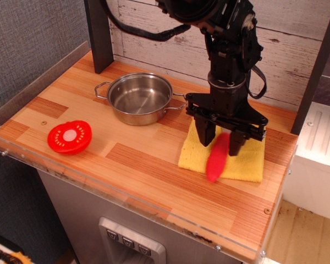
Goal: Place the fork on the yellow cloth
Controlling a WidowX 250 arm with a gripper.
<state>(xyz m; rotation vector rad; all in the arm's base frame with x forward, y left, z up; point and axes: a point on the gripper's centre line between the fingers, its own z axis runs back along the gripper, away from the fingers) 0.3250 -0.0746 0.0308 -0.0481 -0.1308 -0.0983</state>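
The black arm is being held upright, with the wrist pointed straight down. The gripper [221,139] is being kept low, its two dark fingers [206,132] spread wide apart. The jaws are open, holding nothing.
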